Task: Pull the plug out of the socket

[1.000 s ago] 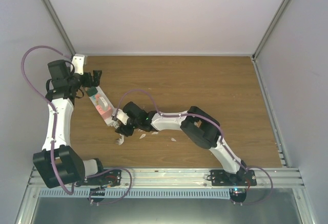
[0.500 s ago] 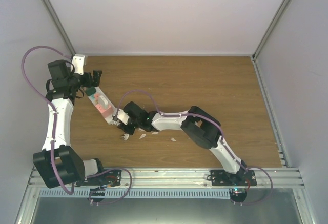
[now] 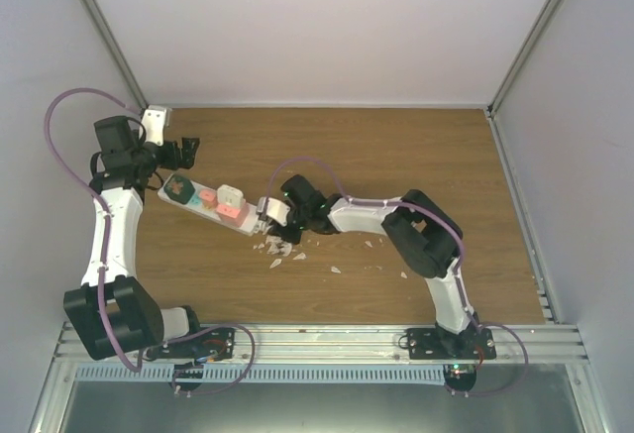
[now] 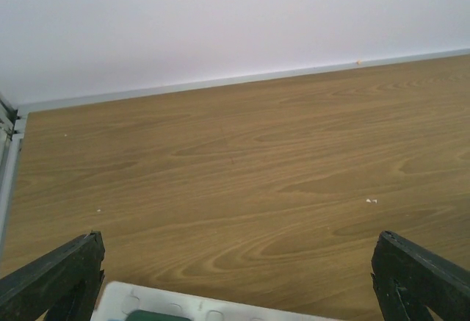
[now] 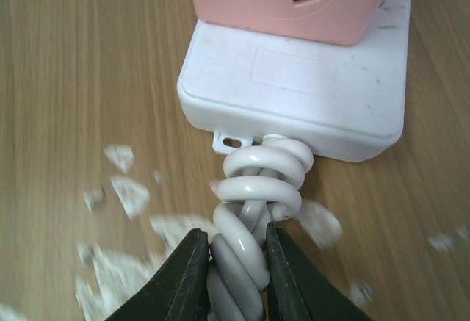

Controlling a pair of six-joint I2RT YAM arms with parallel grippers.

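R gripper [image 5: 233, 251] pinches coiled white cord [image 5: 258, 187] leaving long white power strip [image 3: 206, 199], prob. anchoring it; L gripper [image 4: 236, 262] spread wide over opposite end

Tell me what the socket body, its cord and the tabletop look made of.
The socket: probably hard moulded plastic, matte white, faintly scuffed. The cord: smooth, slightly glossy flexible sheath, bent into tight coils. The table: wood-grain pattern, maybe laminate; cannot tell.
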